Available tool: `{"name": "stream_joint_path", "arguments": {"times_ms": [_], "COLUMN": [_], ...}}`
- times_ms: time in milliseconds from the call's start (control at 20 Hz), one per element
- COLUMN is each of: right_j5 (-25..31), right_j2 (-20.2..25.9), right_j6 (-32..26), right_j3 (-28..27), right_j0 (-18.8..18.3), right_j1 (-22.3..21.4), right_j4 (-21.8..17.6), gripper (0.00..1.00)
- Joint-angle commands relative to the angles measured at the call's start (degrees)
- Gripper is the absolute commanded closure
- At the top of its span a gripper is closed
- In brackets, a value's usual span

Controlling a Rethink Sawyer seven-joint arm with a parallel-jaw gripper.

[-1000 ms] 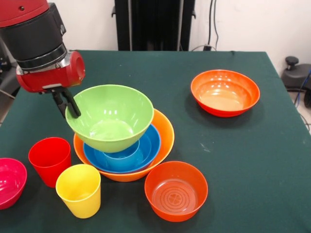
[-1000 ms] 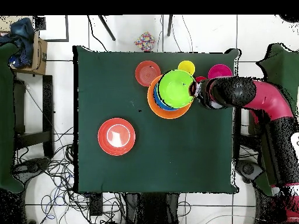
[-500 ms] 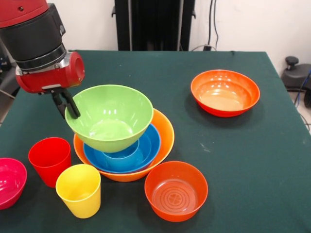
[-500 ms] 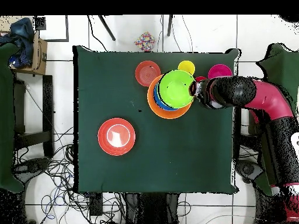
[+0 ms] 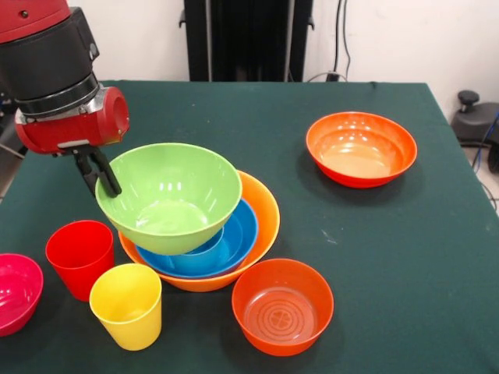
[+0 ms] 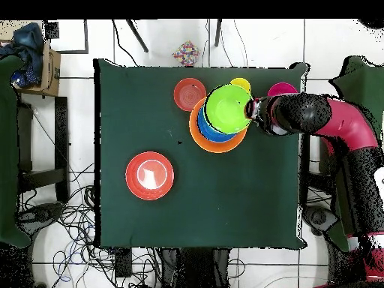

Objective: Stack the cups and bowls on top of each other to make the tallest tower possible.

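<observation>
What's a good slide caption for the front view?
Gripper holds the lime green bowl by its rim above the nested blue bowl.

Bare table (image 5: 335, 218) between red-orange bowls (image 5: 361, 148), cups (image 5: 79, 257) crowding tower (image 5: 195, 234).

Two cups (image 5: 101, 280) stand left of the tower (image 5: 199, 230) (a lone bowl (image 5: 361, 148) far right).

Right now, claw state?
Claw: closed on the rim of the lime green bowl, which it holds tilted over the tower.
</observation>
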Motion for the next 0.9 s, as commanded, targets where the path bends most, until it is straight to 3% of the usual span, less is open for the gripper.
{"name": "stream_joint_path", "arguments": {"times_ms": [50, 900], "right_j5": [2.9, 2.5], "right_j2": [-2.6, -1.7], "right_j6": [-11.2, -9.9], "right_j3": [-3.7, -1.3], "right_j0": [3.2, 3.3], "right_j1": [3.7, 2.3], "right_j4": [-1.1, 0.2], "gripper": [1.00, 1.00]}}
